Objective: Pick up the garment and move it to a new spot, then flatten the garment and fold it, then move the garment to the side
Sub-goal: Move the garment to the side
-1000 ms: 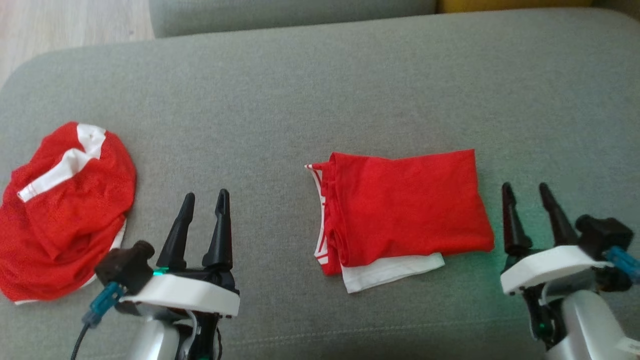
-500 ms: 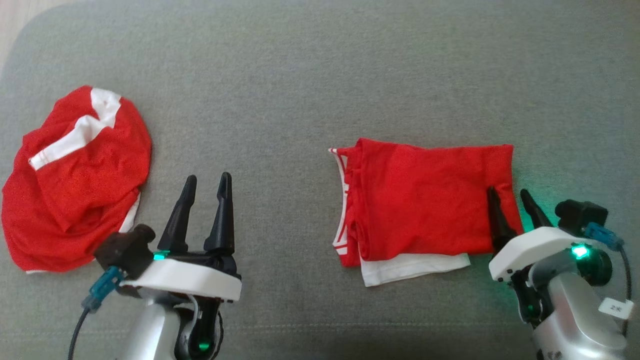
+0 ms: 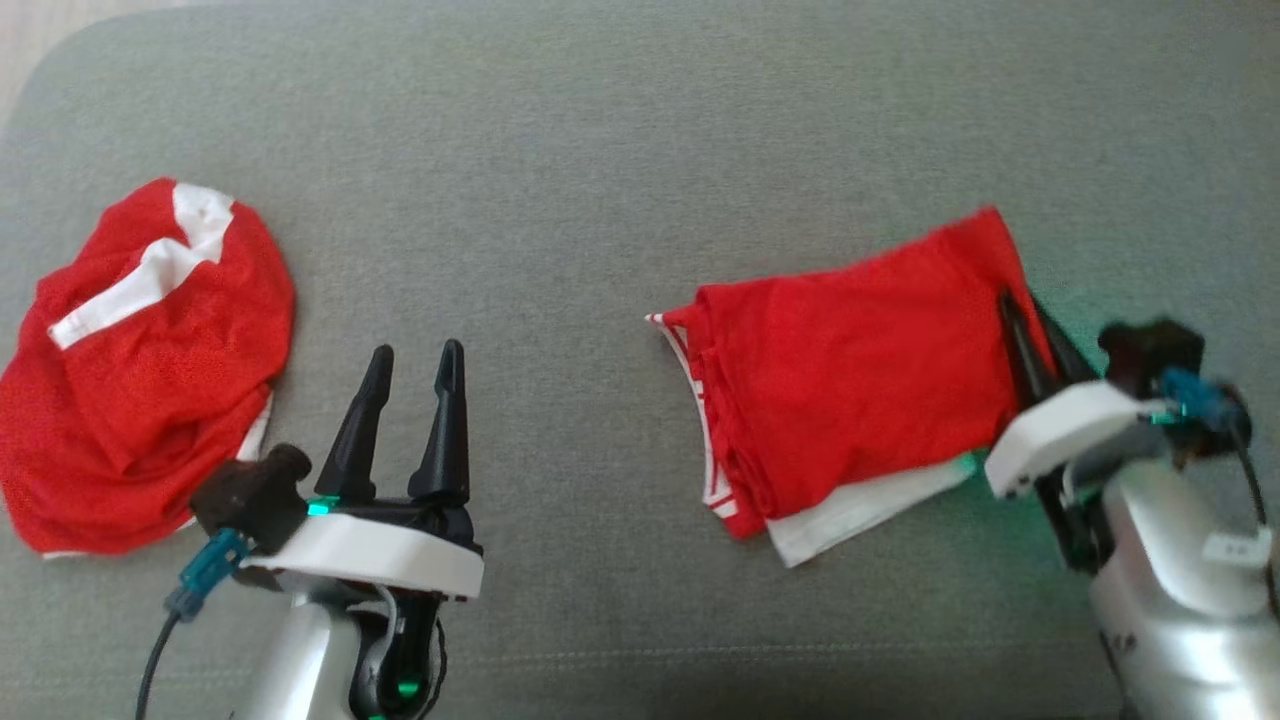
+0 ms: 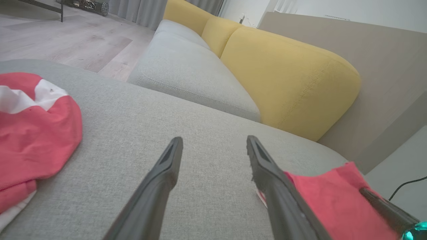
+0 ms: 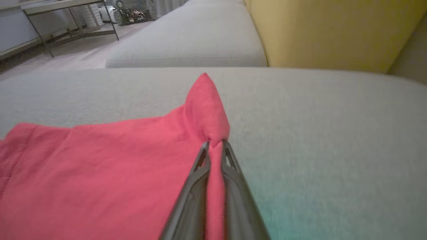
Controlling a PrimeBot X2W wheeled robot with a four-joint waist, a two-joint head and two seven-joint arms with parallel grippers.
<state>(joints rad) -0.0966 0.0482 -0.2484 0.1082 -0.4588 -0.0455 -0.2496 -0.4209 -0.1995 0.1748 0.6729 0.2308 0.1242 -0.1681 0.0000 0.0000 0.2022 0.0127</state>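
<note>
right wrist view: right gripper (image 5: pixel 215 145) clamped on edge of red garment (image 5: pixel 100 173); cloth peaks past the tips, spreads left.

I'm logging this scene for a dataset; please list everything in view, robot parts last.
seat cushion: one, grey, under both garments
folded garment: one, red over a white layer, right of centre on the seat cushion
crumpled garment: one, red with white bands, far left of the seat cushion
back cushions: three, yellow, beyond the seat cushion
floor: one, pale wood, beyond the sofa
left claw: one, black, open, over bare seat cushion
right claw: one, black, shut on the folded garment's right edge
</note>
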